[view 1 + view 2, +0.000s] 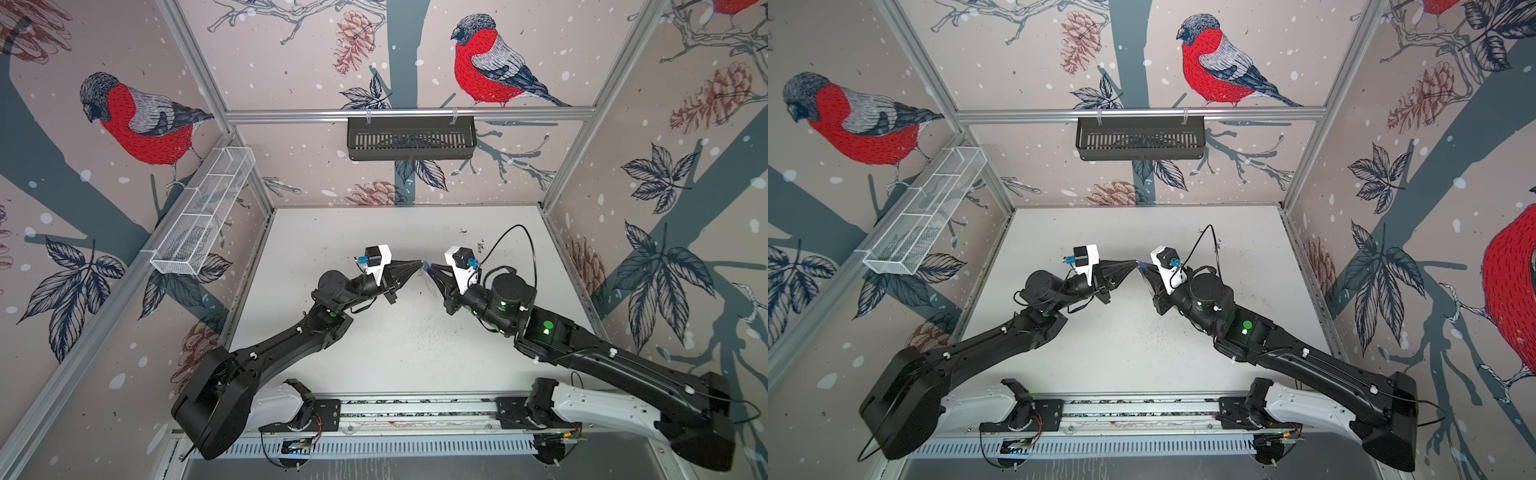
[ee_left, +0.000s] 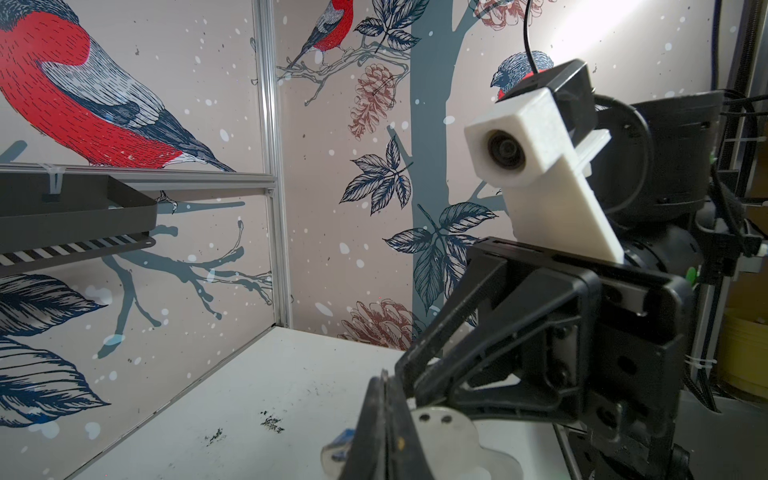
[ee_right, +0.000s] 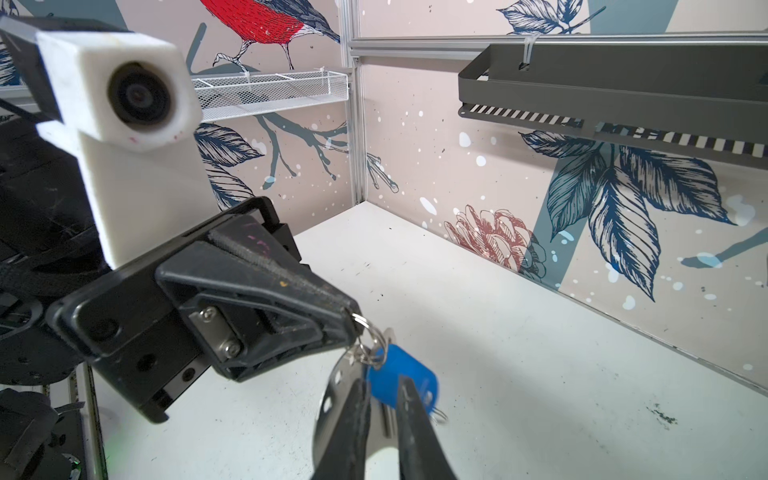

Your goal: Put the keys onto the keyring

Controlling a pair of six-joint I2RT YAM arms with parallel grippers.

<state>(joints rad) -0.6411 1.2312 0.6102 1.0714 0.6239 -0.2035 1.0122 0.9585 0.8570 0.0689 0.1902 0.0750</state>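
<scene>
Both grippers meet tip to tip in mid-air over the white table (image 1: 374, 353). My left gripper (image 3: 353, 313) is shut on a small metal ring (image 3: 360, 321). From that ring hang the flat grey keyring (image 3: 328, 390) and a key with a blue oval tag (image 3: 395, 374). In the left wrist view the keyring (image 2: 449, 432) shows two small holes, with the blue tag (image 2: 343, 440) on the other side of my left gripper (image 2: 384, 376). My right gripper (image 3: 382, 380) has its jaws a narrow gap apart. They straddle the key's blade, and no clamping shows. In both top views the tips (image 1: 420, 262) (image 1: 1136, 262) nearly touch.
A black slotted shelf (image 1: 410, 139) hangs on the back wall. A white wire basket (image 1: 203, 212) is fixed to the left wall. A black cable (image 1: 515, 232) loops above the right arm. Dark specks (image 3: 665, 411) mark the table.
</scene>
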